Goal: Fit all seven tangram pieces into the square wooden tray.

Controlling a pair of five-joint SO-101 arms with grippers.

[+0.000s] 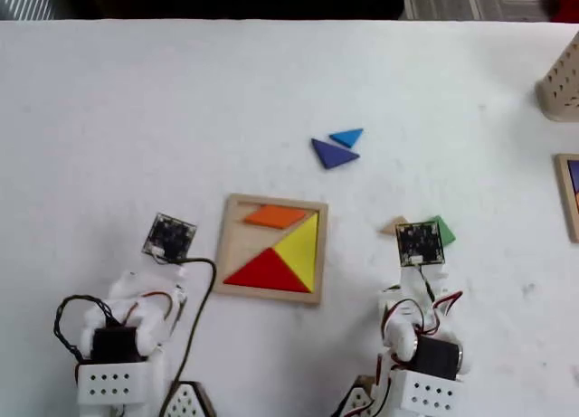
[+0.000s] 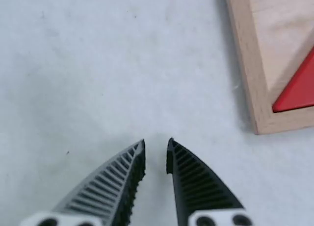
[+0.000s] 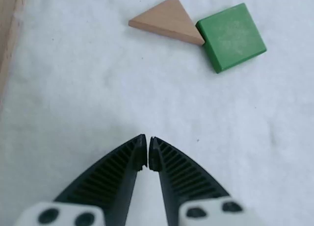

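Right end effector (image 3: 148,152) seemingly closed near green square (image 3: 230,36).

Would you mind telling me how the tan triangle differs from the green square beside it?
The tan triangle is three-sided bare wood; the green square is four-sided and painted. In the high view the triangle lies nearer the tray than the square does. Both lie flat on the table, outside the tray, touching at a corner.

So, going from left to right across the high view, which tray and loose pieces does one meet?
wooden tray → dark blue triangle → light blue triangle → tan triangle → green square
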